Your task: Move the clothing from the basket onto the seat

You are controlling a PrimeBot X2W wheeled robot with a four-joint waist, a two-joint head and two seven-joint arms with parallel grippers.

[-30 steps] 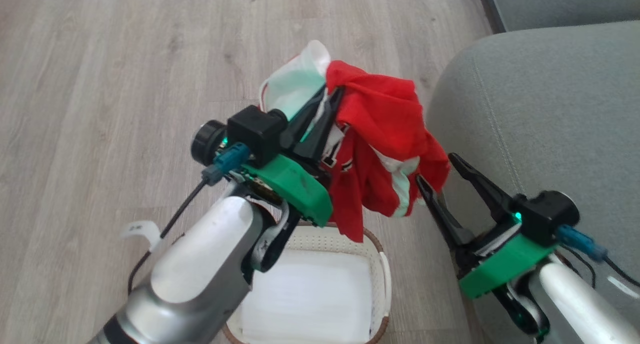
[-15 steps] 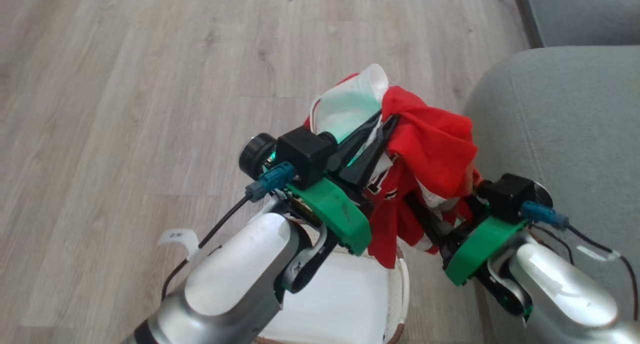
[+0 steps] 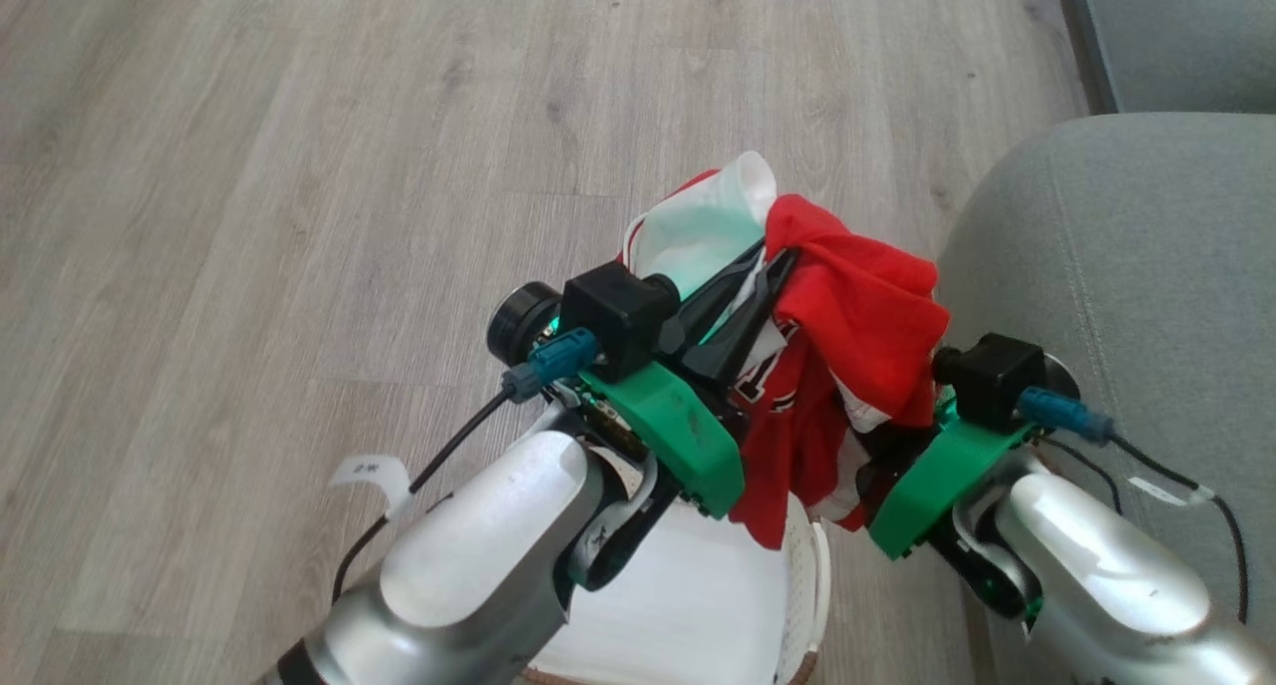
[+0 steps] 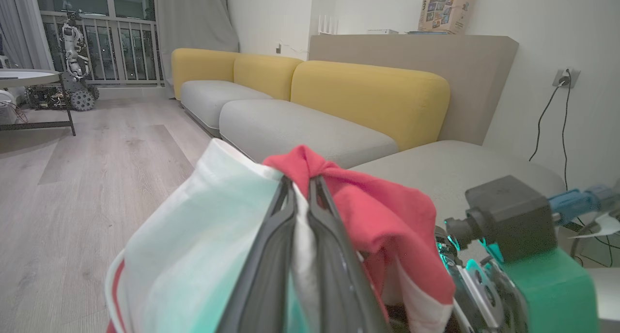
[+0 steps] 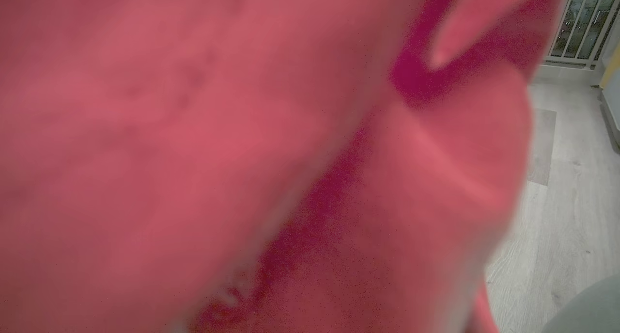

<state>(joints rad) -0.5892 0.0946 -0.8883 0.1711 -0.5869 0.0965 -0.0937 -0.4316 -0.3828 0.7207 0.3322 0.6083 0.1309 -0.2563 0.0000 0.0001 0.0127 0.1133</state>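
Note:
The clothing (image 3: 847,316), a red bundle with white panels, hangs in the air above the basket (image 3: 809,565). My left gripper (image 3: 773,258) is shut on its top fold; in the left wrist view the two fingers (image 4: 271,245) pinch white and red fabric (image 4: 368,202). My right gripper (image 3: 877,456) is pushed into the hanging bundle from the right, its fingers buried under the fabric, so their spread is hidden. Blurred red cloth (image 5: 242,153) covers the right wrist view. The grey-green seat (image 3: 1126,266) lies just right of the bundle.
Wood-look floor (image 3: 249,216) spreads to the left and ahead. The basket's white bottom (image 3: 688,605) shows under my left forearm. The left wrist view shows a long sofa with yellow backs (image 4: 368,95), a wall socket with a cable (image 4: 562,78) and a low table (image 4: 29,76) far left.
My right gripper, open and apart from the clothing a second ago, has moved left and pushed into the hanging bundle. The head camera has shifted, sliding the scene rightward and down.

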